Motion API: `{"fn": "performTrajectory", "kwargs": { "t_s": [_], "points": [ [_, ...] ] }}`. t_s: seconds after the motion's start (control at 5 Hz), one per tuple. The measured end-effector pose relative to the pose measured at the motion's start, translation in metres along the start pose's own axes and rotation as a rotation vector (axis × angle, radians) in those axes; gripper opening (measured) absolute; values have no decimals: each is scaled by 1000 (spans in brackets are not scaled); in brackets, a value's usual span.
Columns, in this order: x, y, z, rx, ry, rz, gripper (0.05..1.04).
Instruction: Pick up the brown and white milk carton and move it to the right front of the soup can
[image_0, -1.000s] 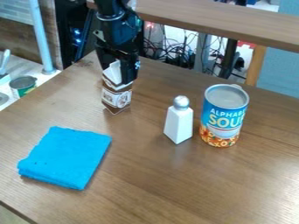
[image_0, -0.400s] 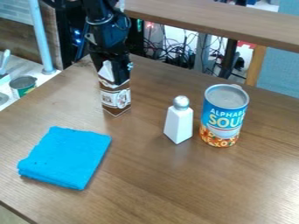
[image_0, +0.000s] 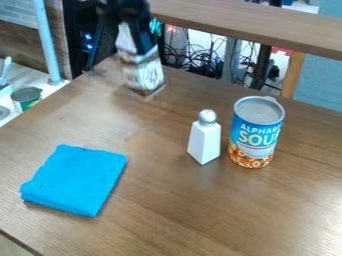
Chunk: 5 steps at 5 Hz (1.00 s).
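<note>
"What did you have hold of?"

"One carton (image_0: 143, 75), by its top. My gripper (image_0: 137, 47) was clamped on it at the table's (image_0: 200, 210) far left part."

"How did it look?"

"White and peaked on top, patterned brown and white below, leaning slightly. Its base was clear of the wood."

"And around it?"

"Nearer the front lay one folded blue cloth (image_0: 75, 180). To the carton's right, one white shaker (image_0: 204, 142) with a silver cap stood just beside one blue soup can (image_0: 256, 131). I counted one green-sided tin (image_0: 27, 98) on the side counter (image_0: 47, 90)."
</note>
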<state>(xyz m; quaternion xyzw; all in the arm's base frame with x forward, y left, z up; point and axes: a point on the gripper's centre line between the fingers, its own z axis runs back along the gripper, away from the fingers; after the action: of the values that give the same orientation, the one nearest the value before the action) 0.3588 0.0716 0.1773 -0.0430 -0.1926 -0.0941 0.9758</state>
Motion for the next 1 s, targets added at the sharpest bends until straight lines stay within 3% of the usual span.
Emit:
{"fn": "performTrajectory", "kwargs": {
  "t_s": [0.2, 0.4, 0.6, 0.8, 1.0],
  "points": [
    [-11, -39, 33, -60, -60, -43, 821],
    [-22, -89, 38, -197, -90, -141, 821],
    [-24, -136, 26, -276, -77, -220, 821],
    [-19, -184, -2, -302, -39, -261, 821],
    [-19, -227, -38, -263, 28, -325, 821]
  ]
}}
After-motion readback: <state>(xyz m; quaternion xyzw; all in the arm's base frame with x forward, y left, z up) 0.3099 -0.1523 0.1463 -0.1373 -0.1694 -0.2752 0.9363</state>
